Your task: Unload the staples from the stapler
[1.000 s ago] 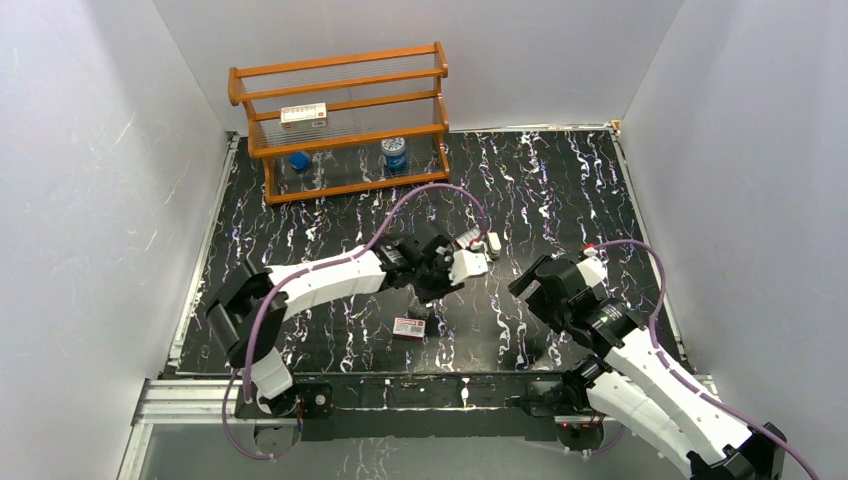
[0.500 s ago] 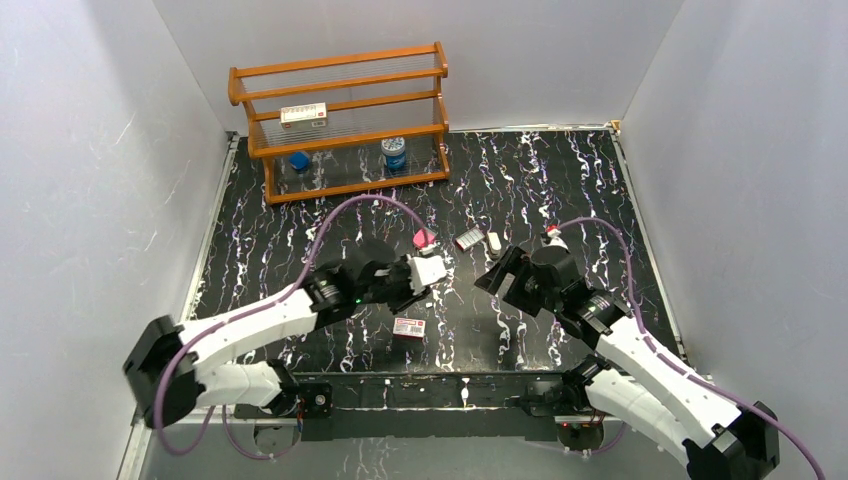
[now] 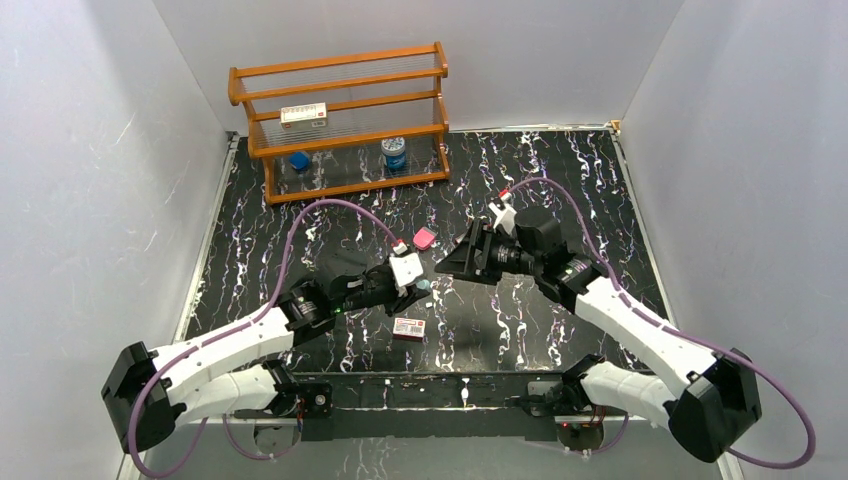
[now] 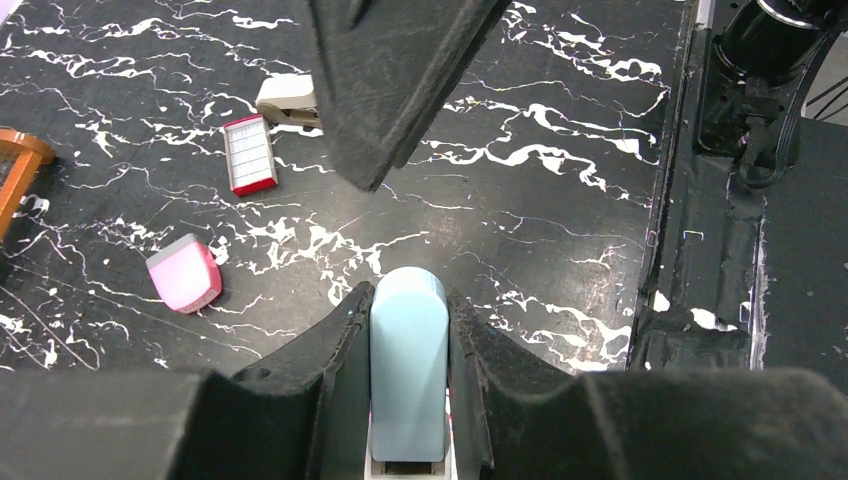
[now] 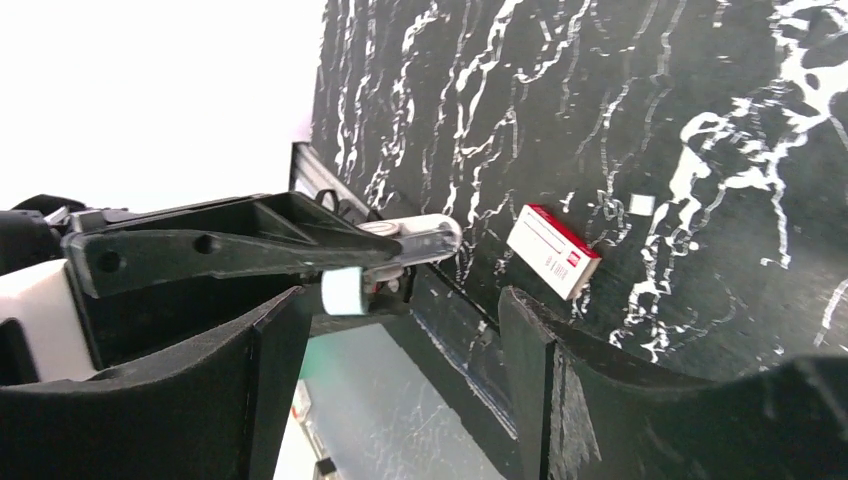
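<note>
My left gripper [image 3: 412, 280] is shut on the small light-blue stapler [image 3: 424, 285] and holds it above the table's near middle. In the left wrist view [image 4: 408, 298] the stapler [image 4: 408, 365] sits lengthwise between both fingers, its rounded end sticking out. My right gripper [image 3: 452, 262] is open and points left at the stapler's end, a short gap away. In the right wrist view [image 5: 400, 340] the stapler's pale end [image 5: 343, 291] shows just beyond the open jaws, close to the left finger.
A pink block [image 3: 424, 238] lies just behind the grippers. A flat white box with a red label [image 3: 408, 327] lies near the front edge. A wooden shelf [image 3: 340, 120] stands at the back left. A small red-edged box [image 4: 249, 153] and a beige piece [image 4: 288, 98] lie farther off.
My left gripper has risen with the stapler. My right arm has swung forward and left, bringing its open gripper up to face the stapler.
</note>
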